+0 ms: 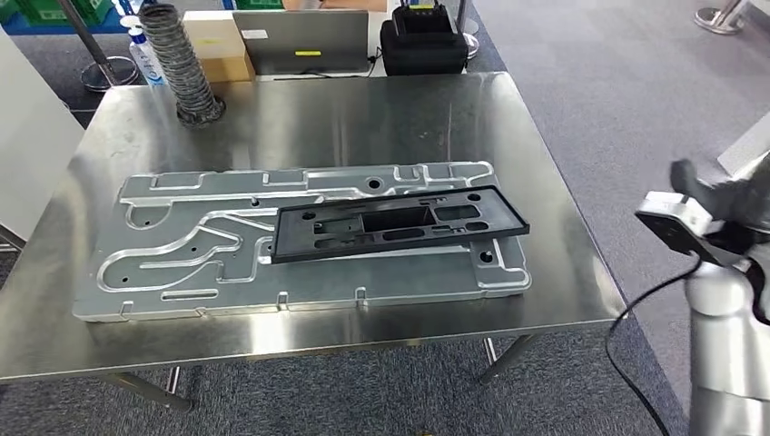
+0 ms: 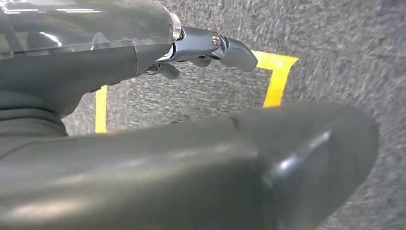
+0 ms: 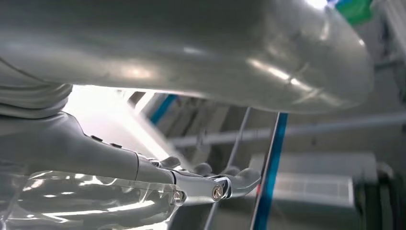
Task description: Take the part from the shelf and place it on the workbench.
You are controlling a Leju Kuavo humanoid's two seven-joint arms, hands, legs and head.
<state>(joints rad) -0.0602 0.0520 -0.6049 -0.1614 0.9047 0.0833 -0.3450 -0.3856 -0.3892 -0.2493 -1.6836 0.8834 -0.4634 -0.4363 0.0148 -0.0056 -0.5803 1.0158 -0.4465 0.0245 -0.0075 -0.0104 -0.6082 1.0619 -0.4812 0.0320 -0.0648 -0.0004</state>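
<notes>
Toward the tabletop's (image 1: pixel 545 300) right edge, the black part (image 1: pixel 399 222) lies on a grey plate (image 1: pixel 182 245): placing looks done. Right hand (image 1: pixel 717 204) and left hand (image 2: pixel 210 48) hold nothing, fingers loosely apart.

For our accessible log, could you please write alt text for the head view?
A black frame part lies on a machined aluminium plate on a steel workbench. The robot's right arm rises off the bench's right edge, over grey carpet. At the bench's far edge stand a coiled hose, a cardboard box and a black case.
</notes>
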